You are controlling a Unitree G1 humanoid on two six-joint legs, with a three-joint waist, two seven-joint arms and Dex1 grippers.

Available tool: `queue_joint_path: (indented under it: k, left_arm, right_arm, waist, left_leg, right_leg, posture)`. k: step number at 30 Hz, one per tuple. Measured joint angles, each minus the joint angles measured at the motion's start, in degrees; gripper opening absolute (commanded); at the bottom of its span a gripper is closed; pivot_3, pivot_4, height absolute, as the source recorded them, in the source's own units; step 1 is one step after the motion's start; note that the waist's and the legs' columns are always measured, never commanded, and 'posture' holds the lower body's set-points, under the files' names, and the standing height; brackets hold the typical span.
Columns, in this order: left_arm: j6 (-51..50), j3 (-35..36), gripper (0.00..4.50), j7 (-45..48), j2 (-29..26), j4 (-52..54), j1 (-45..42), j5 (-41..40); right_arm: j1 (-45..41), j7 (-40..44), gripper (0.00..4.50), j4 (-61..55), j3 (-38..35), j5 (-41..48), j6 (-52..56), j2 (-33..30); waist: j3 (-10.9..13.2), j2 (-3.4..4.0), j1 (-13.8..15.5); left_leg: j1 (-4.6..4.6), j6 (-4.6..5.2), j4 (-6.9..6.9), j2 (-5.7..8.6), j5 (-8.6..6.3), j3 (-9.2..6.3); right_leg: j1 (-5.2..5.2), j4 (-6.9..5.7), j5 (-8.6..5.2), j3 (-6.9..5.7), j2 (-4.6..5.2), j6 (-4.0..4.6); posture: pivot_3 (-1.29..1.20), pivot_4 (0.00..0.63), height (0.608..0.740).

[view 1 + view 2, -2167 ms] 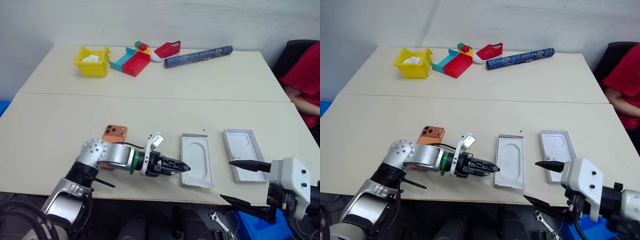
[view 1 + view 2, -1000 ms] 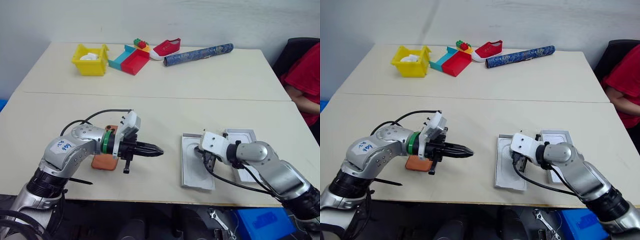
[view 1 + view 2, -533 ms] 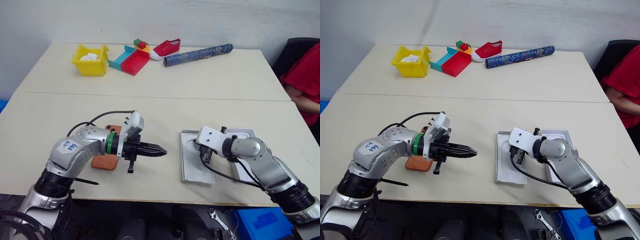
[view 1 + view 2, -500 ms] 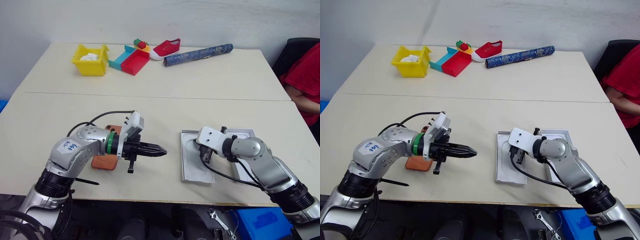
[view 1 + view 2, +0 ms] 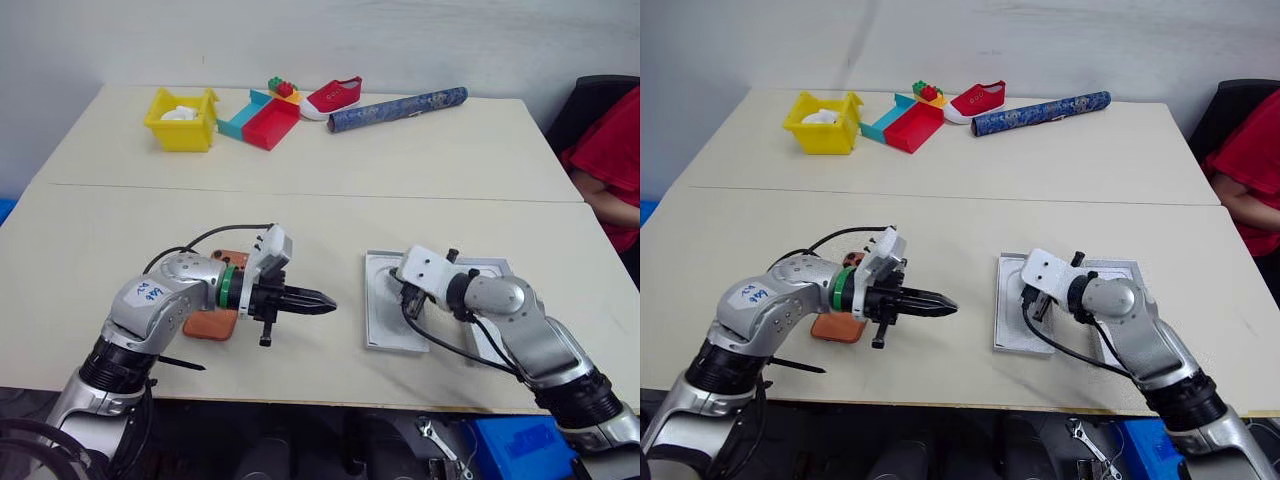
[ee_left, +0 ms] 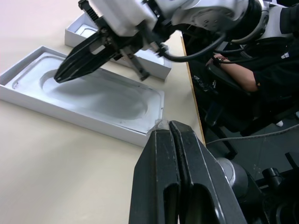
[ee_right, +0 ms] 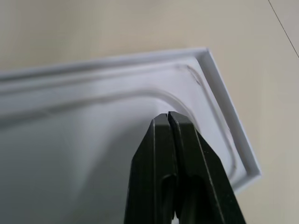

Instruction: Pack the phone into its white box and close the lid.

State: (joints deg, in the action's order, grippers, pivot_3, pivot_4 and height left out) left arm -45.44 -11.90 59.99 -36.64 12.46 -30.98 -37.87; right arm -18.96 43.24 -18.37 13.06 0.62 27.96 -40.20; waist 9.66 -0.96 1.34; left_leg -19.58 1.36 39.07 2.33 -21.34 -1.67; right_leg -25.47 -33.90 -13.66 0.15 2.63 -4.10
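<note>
The orange phone [image 5: 208, 324] lies flat on the table, partly hidden under my left forearm. My left gripper [image 5: 328, 300] is shut and empty, level above the table, pointing at the white box [image 5: 378, 336]. A white moulded insert [image 6: 100, 95] with an oval recess lies inside the box. My right gripper [image 6: 60, 74] is shut, its tips [image 7: 168, 115] down on the insert near the box's far end. The lid [image 5: 492, 268], an all-white tray, lies just right of the box, partly behind my right arm.
Along the far edge of the table stand a yellow bin [image 5: 182, 118], red and teal trays [image 5: 262, 118], toy bricks [image 5: 281, 90], a red shoe [image 5: 335, 96] and a blue roll [image 5: 398, 108]. A person in red [image 5: 610, 150] sits at the right edge.
The white box has slid a little away from the table's front edge with the right gripper's shut tips on its insert. The left gripper has edged to the right, still shut.
</note>
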Motion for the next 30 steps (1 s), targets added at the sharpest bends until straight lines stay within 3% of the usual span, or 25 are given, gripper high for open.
queue_joint_path:
  k: [6, 10, 20, 30]
  left_arm:
    - [-0.1, -0.3, 0.02, 0.4, 0.5, 0.0, 0.0, 0.3]
    - [-0.1, -0.5, 0.02, 0.7, 0.8, 0.0, 0.1, 0.7]
    - [-0.1, -0.6, 0.02, 1.5, 1.6, 0.1, 0.1, 1.4]
    - [-2.4, -0.1, 0.02, 0.6, 1.8, 0.0, 0.1, 1.8]
  right_arm:
    - [9.6, 7.2, 0.00, -15.7, -7.1, 8.8, 8.3, -8.1]
    - [15.4, 8.7, 0.00, -18.3, -6.6, 9.3, 8.1, -11.4]
    - [14.5, 5.4, 0.00, -15.2, -4.3, 5.5, 5.9, -10.7]
    - [14.6, 7.6, 0.00, -17.4, -5.7, 10.4, 5.8, -10.4]
  waist:
    - [0.0, 0.01, 0.1]
    - [0.0, 0.01, 0.1]
    - [0.0, -0.02, 0.1]
    - [0.0, -0.03, 0.1]
  left_leg:
    - [-0.07, 0.11, 0.00, 0.02, -0.05, -0.04]
    - [-0.01, 0.10, 0.01, 0.01, -0.05, -0.02]
    - [0.17, -0.04, 0.01, 0.01, 0.04, 0.04]
    - [0.14, 0.01, 0.01, 0.02, 0.02, 0.05]
  right_leg:
    - [0.02, 0.08, 0.02, 0.02, 0.02, -0.04]
    - [0.02, 0.20, 0.02, 0.02, 0.02, -0.03]
    - [0.05, 0.01, 0.01, 0.09, 0.01, -0.02]
    - [0.06, 0.06, 0.02, 0.09, 0.01, -0.03]
  posture:
    - [0.00, 0.150, 0.740]
    - [0.00, 0.150, 0.740]
    - [0.00, 0.150, 0.740]
    - [0.00, 0.150, 0.740]
